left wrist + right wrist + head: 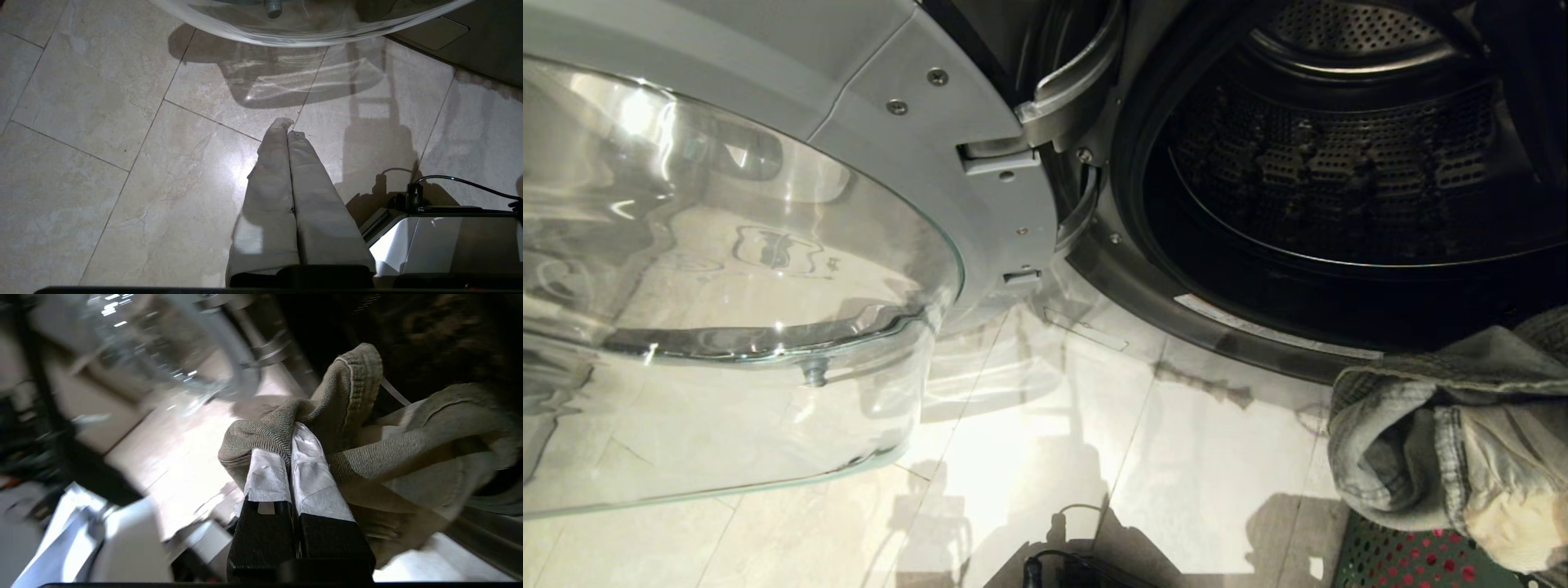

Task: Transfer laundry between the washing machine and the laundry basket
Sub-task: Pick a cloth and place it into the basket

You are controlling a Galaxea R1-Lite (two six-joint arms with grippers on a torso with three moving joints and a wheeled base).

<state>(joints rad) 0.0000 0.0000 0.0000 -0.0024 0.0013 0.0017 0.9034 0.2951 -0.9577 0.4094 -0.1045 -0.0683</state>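
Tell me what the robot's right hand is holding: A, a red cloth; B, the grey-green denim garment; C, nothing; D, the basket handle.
B: in the right wrist view the right hand is pinched shut on a fold of the grey-green denim garment, near the washing machine opening.

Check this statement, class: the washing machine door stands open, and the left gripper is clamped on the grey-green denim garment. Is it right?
Not quite. The right gripper is clamped on the grey-green denim garment, as the right wrist view shows; the left gripper is shut on nothing above the floor. The washing machine door does stand open.
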